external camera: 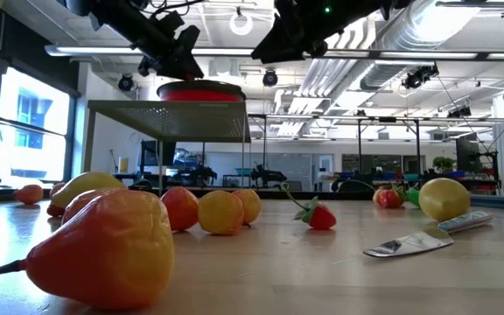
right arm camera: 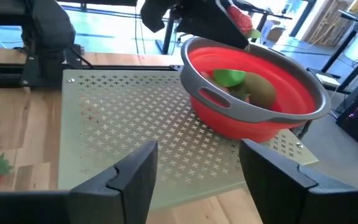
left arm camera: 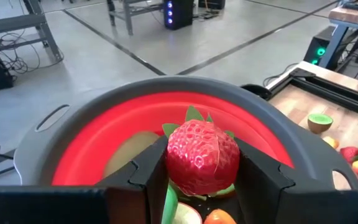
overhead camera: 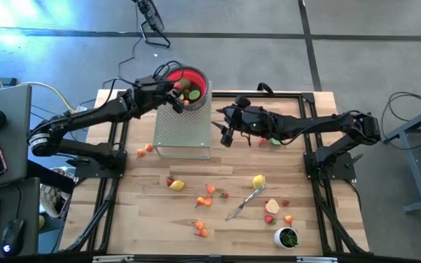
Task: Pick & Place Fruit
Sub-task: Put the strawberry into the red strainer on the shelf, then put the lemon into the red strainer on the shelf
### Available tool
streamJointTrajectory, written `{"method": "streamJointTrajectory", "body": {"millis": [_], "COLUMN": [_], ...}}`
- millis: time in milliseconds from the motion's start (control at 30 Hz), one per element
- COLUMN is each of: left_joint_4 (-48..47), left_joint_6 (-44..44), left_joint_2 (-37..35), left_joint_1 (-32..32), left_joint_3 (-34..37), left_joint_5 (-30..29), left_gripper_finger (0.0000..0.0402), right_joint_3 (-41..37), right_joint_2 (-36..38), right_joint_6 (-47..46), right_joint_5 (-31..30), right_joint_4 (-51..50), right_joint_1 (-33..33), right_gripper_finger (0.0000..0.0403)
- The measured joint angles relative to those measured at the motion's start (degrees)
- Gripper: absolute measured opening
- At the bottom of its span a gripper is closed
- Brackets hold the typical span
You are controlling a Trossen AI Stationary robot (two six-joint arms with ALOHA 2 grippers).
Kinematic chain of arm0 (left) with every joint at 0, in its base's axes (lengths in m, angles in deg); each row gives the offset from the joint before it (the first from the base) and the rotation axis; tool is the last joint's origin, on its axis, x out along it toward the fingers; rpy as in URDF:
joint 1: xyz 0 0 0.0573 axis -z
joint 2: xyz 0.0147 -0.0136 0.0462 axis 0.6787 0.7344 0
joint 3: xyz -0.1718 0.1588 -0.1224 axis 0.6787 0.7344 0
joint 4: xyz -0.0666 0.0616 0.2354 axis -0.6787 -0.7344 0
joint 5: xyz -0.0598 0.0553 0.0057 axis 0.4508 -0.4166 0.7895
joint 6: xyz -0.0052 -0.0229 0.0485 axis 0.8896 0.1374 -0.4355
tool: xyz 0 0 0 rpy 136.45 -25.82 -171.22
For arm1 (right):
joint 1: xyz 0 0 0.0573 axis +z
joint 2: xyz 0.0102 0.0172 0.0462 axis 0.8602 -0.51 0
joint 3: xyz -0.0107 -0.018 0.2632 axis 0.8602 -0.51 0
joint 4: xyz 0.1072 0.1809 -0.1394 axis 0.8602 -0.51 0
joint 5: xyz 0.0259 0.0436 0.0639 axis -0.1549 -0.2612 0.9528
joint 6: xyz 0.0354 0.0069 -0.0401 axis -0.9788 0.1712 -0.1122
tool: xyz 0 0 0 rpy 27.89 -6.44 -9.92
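My left gripper (left arm camera: 202, 163) is shut on a red toy strawberry (left arm camera: 202, 146) and hovers over the red bowl (left arm camera: 104, 134) with the grey rim. The bowl stands on a raised perforated metal platform (overhead camera: 183, 126) at the table's far side. Green, brown and orange pieces lie in the bowl (right arm camera: 244, 84). My right gripper (right arm camera: 194, 168) is open and empty. It floats by the platform's right edge (overhead camera: 224, 126), facing the bowl. Several more fruit pieces lie loose on the table, among them a lemon (overhead camera: 259, 180) and orange pieces (overhead camera: 203, 201). My left gripper pinches the strawberry between its two fingers (left arm camera: 148, 171), one on each side of the berry's body (left arm camera: 174, 155). The fingers reach in from the table's left side, slanting down. The berry is lifted clear above the bowl's contents, its green leaves (left arm camera: 194, 115) pointing away from the wrist.
A silver knife (overhead camera: 245, 202) lies among the fruit right of centre. A small white cup with green contents (overhead camera: 286, 237) stands near the table's near edge. More fruit lies under my right arm (overhead camera: 272, 140) and left of the platform (overhead camera: 145, 150). Black frame rails border the table.
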State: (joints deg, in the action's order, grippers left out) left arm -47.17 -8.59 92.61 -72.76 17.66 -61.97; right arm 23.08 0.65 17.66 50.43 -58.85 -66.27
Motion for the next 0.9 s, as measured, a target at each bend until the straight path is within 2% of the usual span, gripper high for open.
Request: {"method": "streamJointTrajectory", "body": {"millis": [133,367,500,633,800,900], "left_joint_4": [-0.04,-0.57,-0.57,-0.58,-0.37,-0.26], "left_joint_6": [0.00,0.00,0.02,0.55,1.55,2.17], "left_joint_2": [0.00,0.00,0.00,-0.11,-0.44,-0.55], "left_joint_1": [0.00,0.00,0.02,0.02,0.02,0.07], "left_joint_3": [-0.01,0.01,-0.01,0.01,0.01,0.01], "left_joint_5": [0.00,-0.02,-0.02,1.12,6.62,7.92], "left_gripper_finger": [0.0157,0.0215,0.0226,0.0213,0.0170,0.0147], "right_joint_3": [0.01,0.00,0.01,0.00,0.01,0.01], "right_joint_2": [0.00,0.00,0.00,0.00,0.00,0.00], "right_joint_6": [0.02,0.03,0.02,0.02,0.02,0.02], "right_joint_5": [0.01,0.04,0.03,0.04,0.02,0.04], "right_joint_4": [-0.01,0.00,0.00,0.00,0.02,0.01], "right_joint_1": [-0.03,0.02,0.02,0.02,0.06,0.08], "right_gripper_finger": [0.0219,0.0219,0.0219,0.0219,0.0219,0.0219]}}
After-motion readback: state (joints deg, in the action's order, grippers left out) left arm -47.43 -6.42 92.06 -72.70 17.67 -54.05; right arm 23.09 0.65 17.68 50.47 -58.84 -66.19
